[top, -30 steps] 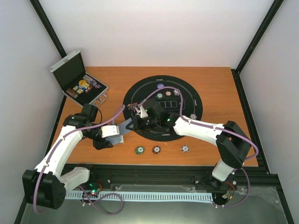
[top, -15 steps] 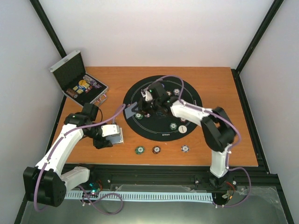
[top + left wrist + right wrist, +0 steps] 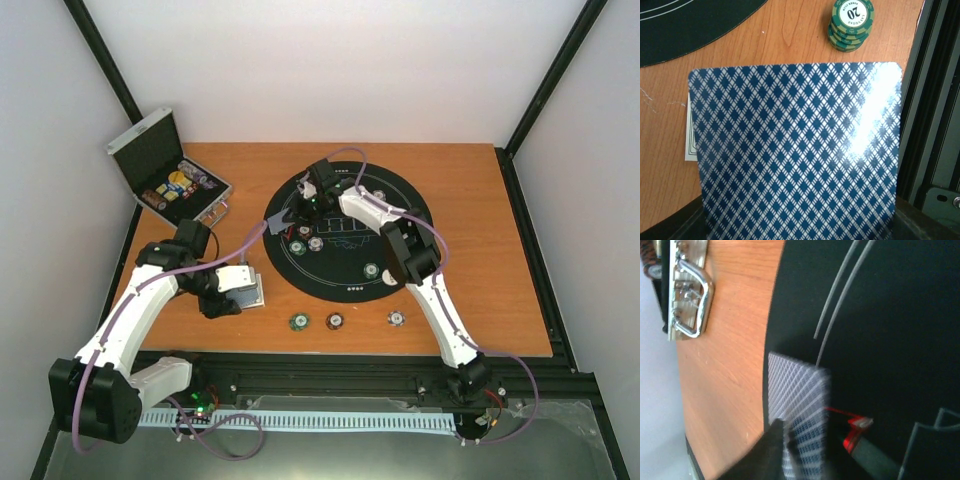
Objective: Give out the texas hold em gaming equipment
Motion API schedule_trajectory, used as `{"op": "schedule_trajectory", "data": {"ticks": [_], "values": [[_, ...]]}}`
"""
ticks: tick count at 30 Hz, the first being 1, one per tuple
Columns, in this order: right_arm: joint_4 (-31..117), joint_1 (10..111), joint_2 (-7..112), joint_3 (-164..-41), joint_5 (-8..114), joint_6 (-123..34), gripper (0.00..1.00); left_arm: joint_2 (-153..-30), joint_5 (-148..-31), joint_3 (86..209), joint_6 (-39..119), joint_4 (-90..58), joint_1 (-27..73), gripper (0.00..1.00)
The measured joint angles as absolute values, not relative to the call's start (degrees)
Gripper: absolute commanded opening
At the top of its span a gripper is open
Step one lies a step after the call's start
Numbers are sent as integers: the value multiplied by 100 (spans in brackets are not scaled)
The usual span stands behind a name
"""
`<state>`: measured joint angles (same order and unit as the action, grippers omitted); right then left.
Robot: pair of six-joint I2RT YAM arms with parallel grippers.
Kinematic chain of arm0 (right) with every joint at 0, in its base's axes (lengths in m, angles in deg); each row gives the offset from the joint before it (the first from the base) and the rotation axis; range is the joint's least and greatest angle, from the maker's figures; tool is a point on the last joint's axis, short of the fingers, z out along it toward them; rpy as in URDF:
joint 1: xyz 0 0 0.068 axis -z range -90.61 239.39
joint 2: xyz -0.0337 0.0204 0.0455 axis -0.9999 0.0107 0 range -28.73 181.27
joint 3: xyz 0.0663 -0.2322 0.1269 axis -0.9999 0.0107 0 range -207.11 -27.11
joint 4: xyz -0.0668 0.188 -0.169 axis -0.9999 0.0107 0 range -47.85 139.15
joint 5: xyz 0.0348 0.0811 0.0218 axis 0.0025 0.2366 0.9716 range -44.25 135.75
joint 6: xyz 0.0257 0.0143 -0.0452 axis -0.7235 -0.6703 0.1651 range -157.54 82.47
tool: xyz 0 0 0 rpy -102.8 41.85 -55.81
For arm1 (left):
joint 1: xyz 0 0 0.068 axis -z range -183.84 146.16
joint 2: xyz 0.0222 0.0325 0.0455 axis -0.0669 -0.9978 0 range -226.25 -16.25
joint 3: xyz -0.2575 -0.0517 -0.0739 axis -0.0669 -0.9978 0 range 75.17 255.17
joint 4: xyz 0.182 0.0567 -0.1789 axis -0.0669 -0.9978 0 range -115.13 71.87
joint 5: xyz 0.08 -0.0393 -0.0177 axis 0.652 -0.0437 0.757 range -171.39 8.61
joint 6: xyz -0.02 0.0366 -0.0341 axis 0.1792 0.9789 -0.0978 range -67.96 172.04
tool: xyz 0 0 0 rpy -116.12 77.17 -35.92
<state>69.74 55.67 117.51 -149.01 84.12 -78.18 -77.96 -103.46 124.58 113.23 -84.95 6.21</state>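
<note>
My left gripper (image 3: 238,287) is shut on a deck of blue-diamond-backed playing cards (image 3: 795,150) low over the wood near the table's left front; the cards hide its fingers in the left wrist view. A green chip stack (image 3: 851,22) stands just beyond the deck. Over the black mat's (image 3: 400,215) left edge, my right gripper (image 3: 299,210) is opening to let go of a single card (image 3: 797,400), seen blurred. Beside that card shows a small red piece (image 3: 856,429). Several chips (image 3: 315,243) lie on the mat.
The open silver case (image 3: 170,178) with chips stands at the back left; its handle (image 3: 690,300) shows in the right wrist view. Three chip stacks (image 3: 334,321) sit in a row on the wood near the front edge. A black rail (image 3: 935,100) borders the table front.
My right arm has swung from the mat's near left side toward its far left edge, carrying the single card. The left arm and its deck have stayed put.
</note>
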Motion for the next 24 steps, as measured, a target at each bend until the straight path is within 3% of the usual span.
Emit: {"op": "schedule_trajectory", "data": {"ticks": [4,14,16,24], "values": [[7385,5633,11733,-15048,8366,-7590,48,-7794,-10344,12458,11314,-8513,621,1],[8069,5729,10990,-14668,7927,-7175,53,-7787,-10339,12463,11271,-8537,621,1],[7989,5745,10538,-14215,7898,-7160,59,-7787,-10339,12465,11262,-8550,621,1],[6389,5585,8101,-11212,8239,-7722,64,-7803,-10346,12533,11216,-8585,621,1]]}}
